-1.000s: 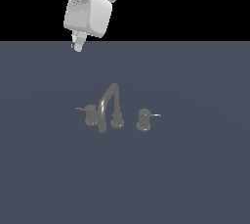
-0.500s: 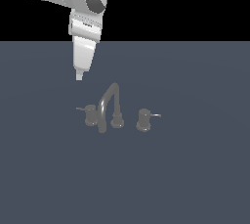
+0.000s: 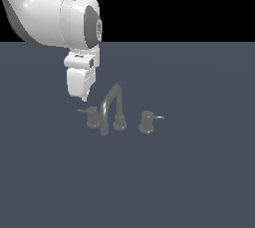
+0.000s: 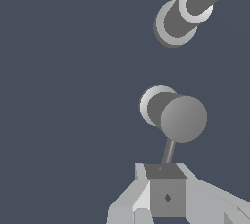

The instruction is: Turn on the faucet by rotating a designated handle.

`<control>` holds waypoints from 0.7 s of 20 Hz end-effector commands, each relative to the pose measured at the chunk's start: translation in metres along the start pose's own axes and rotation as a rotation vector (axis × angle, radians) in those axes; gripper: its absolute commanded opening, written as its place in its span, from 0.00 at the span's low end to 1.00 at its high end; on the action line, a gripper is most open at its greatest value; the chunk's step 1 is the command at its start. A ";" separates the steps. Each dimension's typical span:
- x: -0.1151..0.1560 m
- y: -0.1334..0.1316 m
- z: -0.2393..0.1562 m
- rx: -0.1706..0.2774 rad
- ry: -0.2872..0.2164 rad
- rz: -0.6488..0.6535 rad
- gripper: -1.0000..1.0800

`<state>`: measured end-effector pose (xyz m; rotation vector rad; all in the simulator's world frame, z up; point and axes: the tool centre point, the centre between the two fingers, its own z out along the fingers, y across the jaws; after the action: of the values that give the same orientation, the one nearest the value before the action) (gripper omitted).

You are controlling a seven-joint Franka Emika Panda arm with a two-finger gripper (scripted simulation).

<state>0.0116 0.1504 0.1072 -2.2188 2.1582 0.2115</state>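
The dull-gray faucet [image 3: 111,105] stands mid-surface with its arched spout and two knobs. The designated handle [image 3: 92,117] is the knob at the exterior view's left, its thin lever [image 3: 81,111] pointing left. The twin knob [image 3: 146,122] sits to the right. My gripper [image 3: 86,99] hangs just above and behind the left knob, fingers together, holding nothing. In the wrist view the knob [image 4: 183,118] is seen from above, and its lever [image 4: 168,150] runs to my gripper [image 4: 165,171]. Whether they touch I cannot tell.
The flat dark blue-gray surface [image 3: 199,182] spreads all around the faucet. The spout base [image 4: 177,21] shows beyond the knob in the wrist view. My white arm [image 3: 45,20] comes in from the exterior view's upper left.
My gripper has come down from high above the surface to just over the left knob's lever. The faucet and both levers have not moved.
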 end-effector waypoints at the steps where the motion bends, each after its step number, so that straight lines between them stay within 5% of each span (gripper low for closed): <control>1: 0.002 -0.006 0.013 0.018 0.034 0.058 0.00; 14: 0.009 -0.018 0.041 0.078 0.118 0.185 0.00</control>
<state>0.0262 0.1479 0.0648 -2.0470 2.3830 0.0099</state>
